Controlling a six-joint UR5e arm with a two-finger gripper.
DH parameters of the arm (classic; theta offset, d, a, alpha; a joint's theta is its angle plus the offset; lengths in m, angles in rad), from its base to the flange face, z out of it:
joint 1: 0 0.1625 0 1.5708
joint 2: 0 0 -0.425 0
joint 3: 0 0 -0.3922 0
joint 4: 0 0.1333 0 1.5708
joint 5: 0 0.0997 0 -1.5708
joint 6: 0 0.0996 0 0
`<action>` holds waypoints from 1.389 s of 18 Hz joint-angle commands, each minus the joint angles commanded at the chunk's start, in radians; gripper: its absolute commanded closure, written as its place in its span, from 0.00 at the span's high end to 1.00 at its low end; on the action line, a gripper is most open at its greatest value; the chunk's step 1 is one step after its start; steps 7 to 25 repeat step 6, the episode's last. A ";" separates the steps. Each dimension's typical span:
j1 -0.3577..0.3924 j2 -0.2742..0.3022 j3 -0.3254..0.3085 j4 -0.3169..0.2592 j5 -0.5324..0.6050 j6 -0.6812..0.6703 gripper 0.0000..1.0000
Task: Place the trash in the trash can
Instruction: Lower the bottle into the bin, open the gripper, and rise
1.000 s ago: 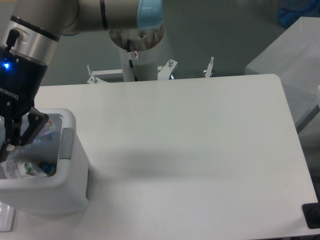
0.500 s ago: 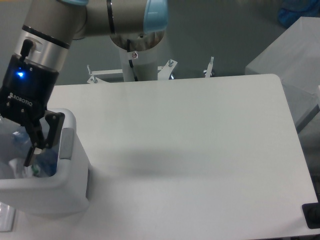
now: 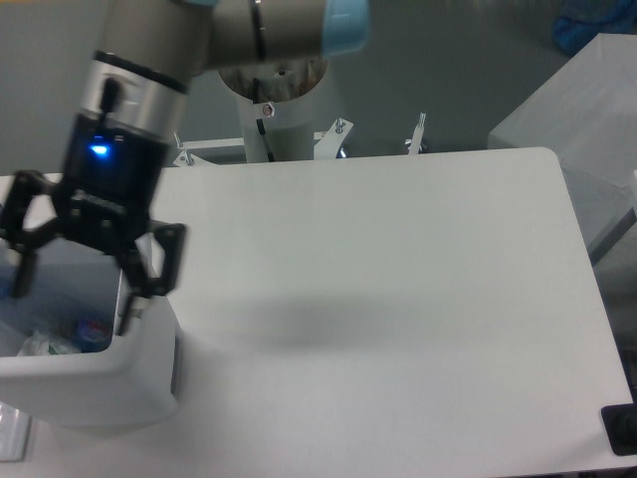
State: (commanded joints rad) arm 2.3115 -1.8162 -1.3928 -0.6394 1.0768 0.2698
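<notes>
my tool (image 3: 72, 289), a black two-finger gripper with a blue light on its body, hangs above the open top of the white boxy plastic trash can (image 3: 119, 383) at the near left corner of the white worktop (image 3: 398, 299). its fingers are spread wide: one finger (image 3: 22, 244) stands over the left part of the can, the other (image 3: 149, 269) over the can's right wall, its tip close to the grey inner face there; i cannot tell whether it touches. nothing is held between them.

below the tool, inside the can, lies the trash: near the front wall i see the crumpled translucent-white plastic wrapper (image 3: 38, 347) and, just beside it to the right, a red and blue patch (image 3: 93, 330) that may be the label of the clear crushed bottle; the bottle itself is too blurred and too hidden by my tool to make out. both bits sit lower than my fingertips, between them, apart from either finger.

outward, the can's thick rounded right wall ends close to the worktop's front edge. to the right of it the worktop runs wide and flat to its rounded far right corner. behind the back edge stand my arm's pale base column (image 3: 274, 124) and some metal clamps (image 3: 416, 134). a grey box-like surface (image 3: 577, 110) sits past the right edge.
</notes>
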 joint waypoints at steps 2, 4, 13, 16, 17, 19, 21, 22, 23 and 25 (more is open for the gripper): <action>0.034 0.014 -0.020 -0.045 0.021 0.060 1.00; 0.046 0.026 -0.047 -0.054 0.118 0.126 1.00; 0.048 0.028 -0.064 -0.055 0.191 0.154 1.00; 0.048 0.028 -0.064 -0.055 0.191 0.154 1.00; 0.048 0.028 -0.064 -0.055 0.191 0.154 1.00; 0.048 0.028 -0.064 -0.055 0.191 0.154 1.00; 0.048 0.028 -0.064 -0.055 0.191 0.154 1.00; 0.048 0.028 -0.064 -0.055 0.191 0.154 1.00; 0.048 0.028 -0.064 -0.055 0.191 0.154 1.00; 0.048 0.028 -0.064 -0.055 0.191 0.154 1.00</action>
